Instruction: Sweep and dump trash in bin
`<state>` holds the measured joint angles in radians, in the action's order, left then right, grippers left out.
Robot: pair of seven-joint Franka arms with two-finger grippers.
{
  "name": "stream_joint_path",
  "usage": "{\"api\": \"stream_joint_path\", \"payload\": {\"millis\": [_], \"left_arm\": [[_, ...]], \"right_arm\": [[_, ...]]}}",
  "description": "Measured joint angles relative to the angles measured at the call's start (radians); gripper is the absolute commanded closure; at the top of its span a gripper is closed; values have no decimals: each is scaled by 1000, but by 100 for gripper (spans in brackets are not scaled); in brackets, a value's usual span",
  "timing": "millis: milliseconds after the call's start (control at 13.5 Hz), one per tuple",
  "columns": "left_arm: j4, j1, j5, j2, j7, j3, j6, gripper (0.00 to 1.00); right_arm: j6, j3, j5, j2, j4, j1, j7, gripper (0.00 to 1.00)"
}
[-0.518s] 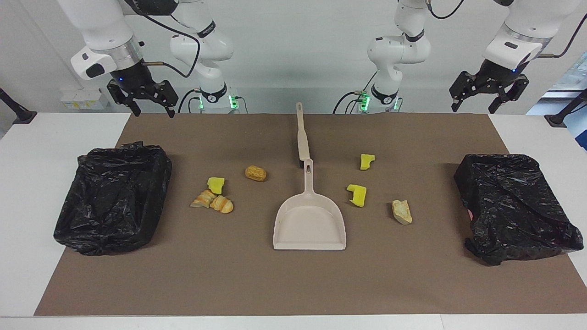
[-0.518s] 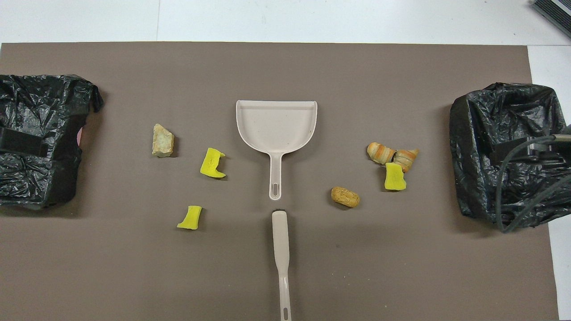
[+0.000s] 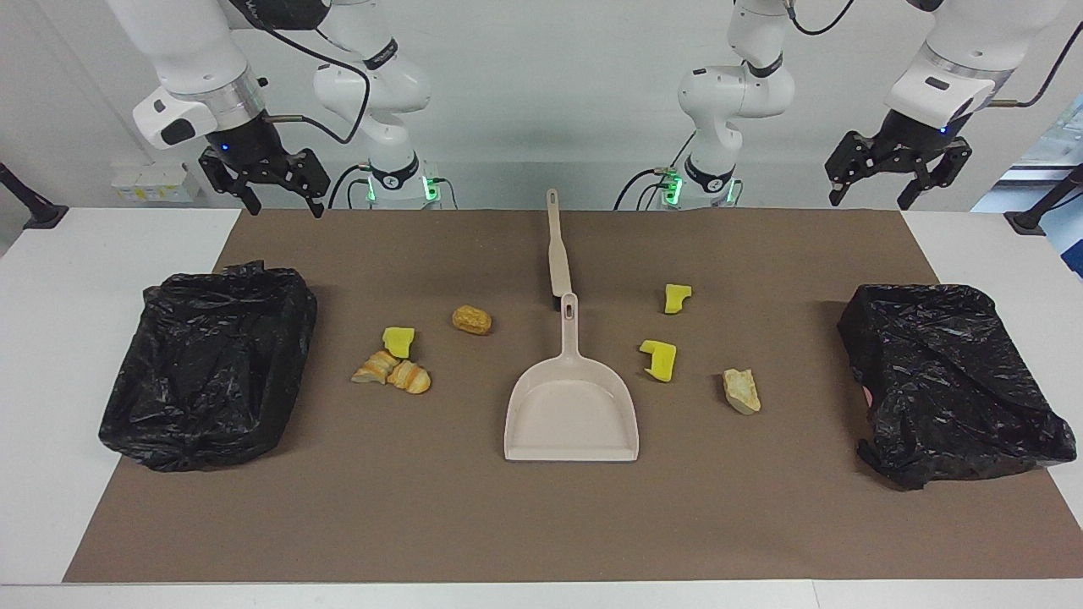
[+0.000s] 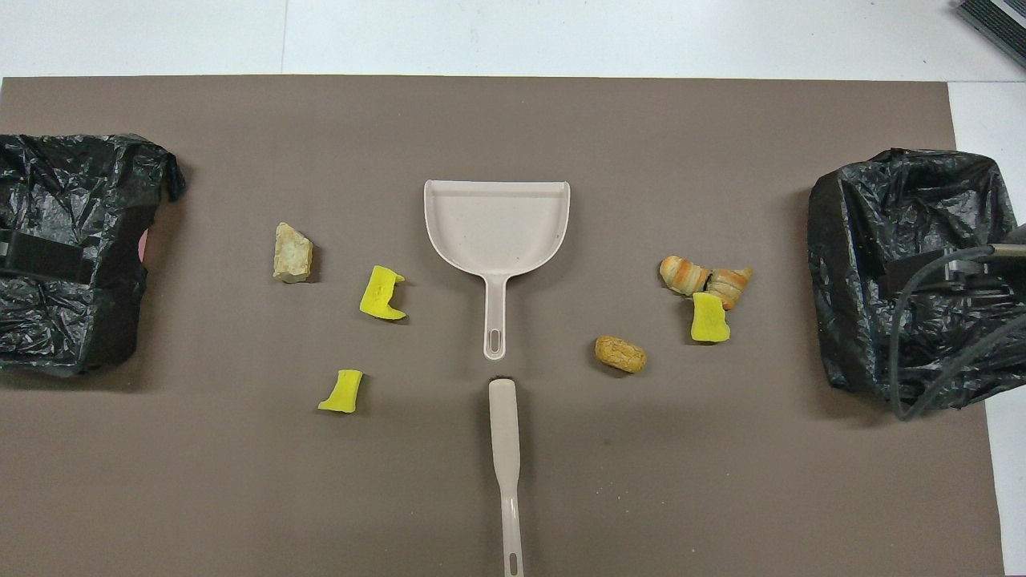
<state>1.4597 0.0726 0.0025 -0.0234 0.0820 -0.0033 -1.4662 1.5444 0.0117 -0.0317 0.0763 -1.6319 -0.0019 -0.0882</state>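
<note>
The trash lies on the brown mat (image 3: 541, 524) on both sides of a beige dustpan (image 3: 571, 419). It is made up of yellow chunks (image 3: 398, 340) (image 3: 677, 298) (image 3: 659, 359), a brown lump (image 3: 472, 320), two croissant-like pieces (image 3: 393, 373) and a tan chunk (image 3: 741, 391). A beige brush (image 3: 557, 245) lies end to end with the dustpan's handle, nearer to the robots. Black-bagged bins stand at the right arm's end (image 3: 211, 364) and at the left arm's end (image 3: 948, 381). My right gripper (image 3: 285, 203) and left gripper (image 3: 871, 196) hang open and empty, high over the bins.
In the overhead view the dustpan (image 4: 497, 224) and the brush (image 4: 505, 457) lie along the mat's middle line. The bins (image 4: 72, 248) (image 4: 906, 272) sit at the mat's two ends. White table (image 3: 51, 338) borders the mat.
Both grippers have stayed in place in the air. Nothing on the mat has moved.
</note>
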Motion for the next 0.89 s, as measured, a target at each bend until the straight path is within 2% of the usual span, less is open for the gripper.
{"api": "stream_joint_path", "payload": {"millis": [370, 666, 888], "left_arm": [[32, 24, -2, -17, -1, -9, 0, 0], [142, 87, -10, -80, -3, -15, -29, 0], [242, 173, -29, -112, -58, -20, -76, 0]], "right_arm": [[0, -7, 0, 2, -2, 1, 0, 0], [0, -11, 0, 4, -13, 1, 0, 0], [0, -12, 0, 4, -32, 7, 2, 0]]}}
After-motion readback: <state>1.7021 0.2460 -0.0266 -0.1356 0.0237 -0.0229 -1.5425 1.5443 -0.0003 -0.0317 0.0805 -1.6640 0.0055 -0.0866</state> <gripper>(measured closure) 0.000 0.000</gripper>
